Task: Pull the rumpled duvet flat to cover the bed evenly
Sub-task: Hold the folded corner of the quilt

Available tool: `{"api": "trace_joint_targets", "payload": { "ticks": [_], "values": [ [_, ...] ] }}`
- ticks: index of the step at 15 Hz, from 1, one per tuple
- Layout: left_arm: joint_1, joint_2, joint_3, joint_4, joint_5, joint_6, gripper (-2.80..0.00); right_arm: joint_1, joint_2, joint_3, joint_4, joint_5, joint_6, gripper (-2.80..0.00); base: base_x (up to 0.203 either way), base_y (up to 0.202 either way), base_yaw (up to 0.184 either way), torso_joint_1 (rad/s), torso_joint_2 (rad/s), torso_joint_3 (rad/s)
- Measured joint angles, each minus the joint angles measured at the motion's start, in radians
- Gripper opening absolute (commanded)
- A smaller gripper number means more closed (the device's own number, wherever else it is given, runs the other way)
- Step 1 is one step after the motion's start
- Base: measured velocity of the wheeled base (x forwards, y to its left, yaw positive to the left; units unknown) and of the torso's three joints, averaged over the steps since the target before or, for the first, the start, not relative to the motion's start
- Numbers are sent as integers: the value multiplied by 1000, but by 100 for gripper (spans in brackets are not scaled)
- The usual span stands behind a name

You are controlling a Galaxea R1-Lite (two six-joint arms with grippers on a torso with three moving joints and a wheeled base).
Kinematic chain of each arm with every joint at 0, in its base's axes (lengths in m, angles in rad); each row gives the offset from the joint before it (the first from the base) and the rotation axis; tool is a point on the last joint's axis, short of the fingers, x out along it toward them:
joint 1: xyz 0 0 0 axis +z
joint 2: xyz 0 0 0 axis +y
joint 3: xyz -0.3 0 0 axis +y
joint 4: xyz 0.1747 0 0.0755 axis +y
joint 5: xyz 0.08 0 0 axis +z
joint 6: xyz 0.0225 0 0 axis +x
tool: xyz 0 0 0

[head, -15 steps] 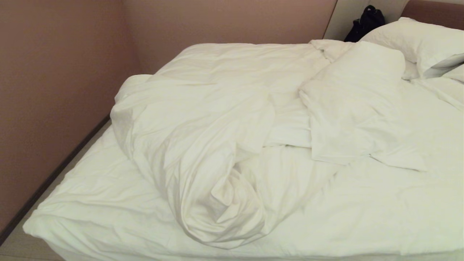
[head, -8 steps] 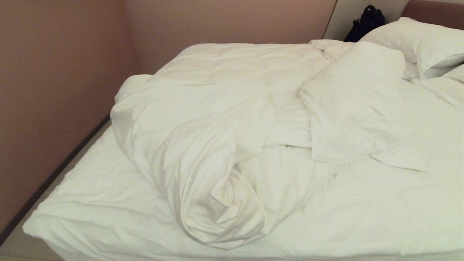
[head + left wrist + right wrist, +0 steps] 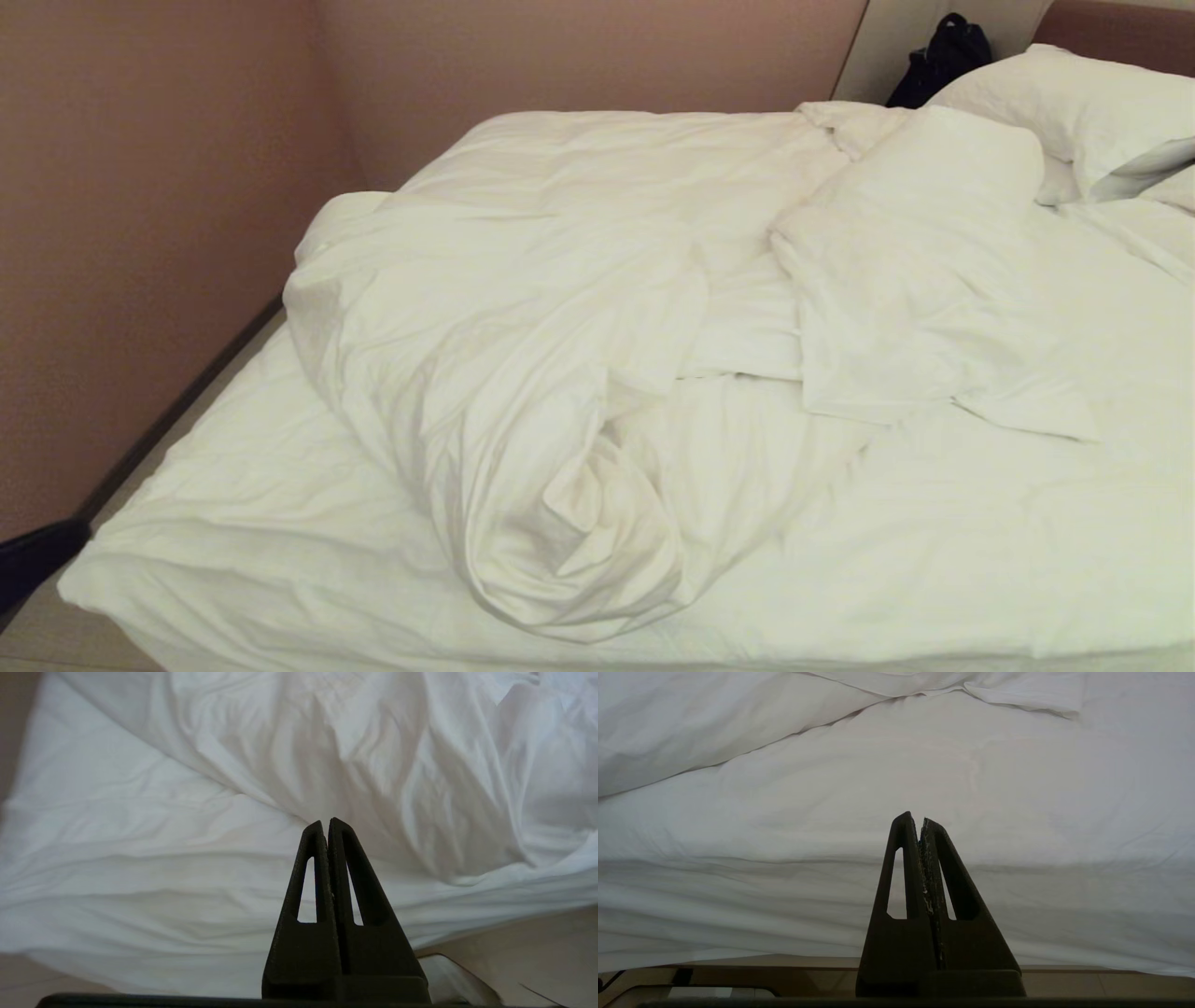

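The duvet (image 3: 523,373) lies rumpled on the bed (image 3: 65,639), bunched into a thick twisted roll that runs from the far left corner toward the near edge. My left gripper (image 3: 325,823) is shut and empty, held over the flatter white bedding (image 3: 140,858) near the bed's near left corner, short of the roll's folds (image 3: 373,756). A dark part of the left arm (image 3: 37,560) shows at the lower left of the head view. My right gripper (image 3: 915,816) is shut and empty, low before the bed's near edge, facing smooth white bedding (image 3: 924,765).
Two plump pillows (image 3: 934,187) (image 3: 1092,112) lie at the far right by the headboard (image 3: 1120,23). A black bag (image 3: 943,56) stands behind them. A pinkish wall (image 3: 140,233) runs close along the bed's left side. Floor (image 3: 537,952) shows beside the near corner.
A dark part of my left arm has come into the head view at the lower left corner. The duvet and pillows have not moved.
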Motion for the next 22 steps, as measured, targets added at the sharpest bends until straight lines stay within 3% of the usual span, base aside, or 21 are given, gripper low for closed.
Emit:
{"api": "trace_joint_targets", "payload": {
  "ticks": [2, 8, 16, 22],
  "values": [
    [0, 115, -63, -18, -34, -13, -280, 0, 0, 0, 0, 0, 0, -280, 0, 0, 0, 0, 0, 0],
    [-7, 505, -203, -196, -51, -12, -280, 0, 0, 0, 0, 0, 0, -280, 0, 0, 0, 0, 0, 0],
    [-75, 947, -477, -219, -60, -5, -280, 0, 0, 0, -1, 0, 0, -280, 0, 0, 0, 0, 0, 0],
    [-173, 1106, -607, -223, -52, 3, -280, 0, 0, 0, -1, 0, 1, -280, 0, 0, 0, 0, 0, 0]
  ]
}}
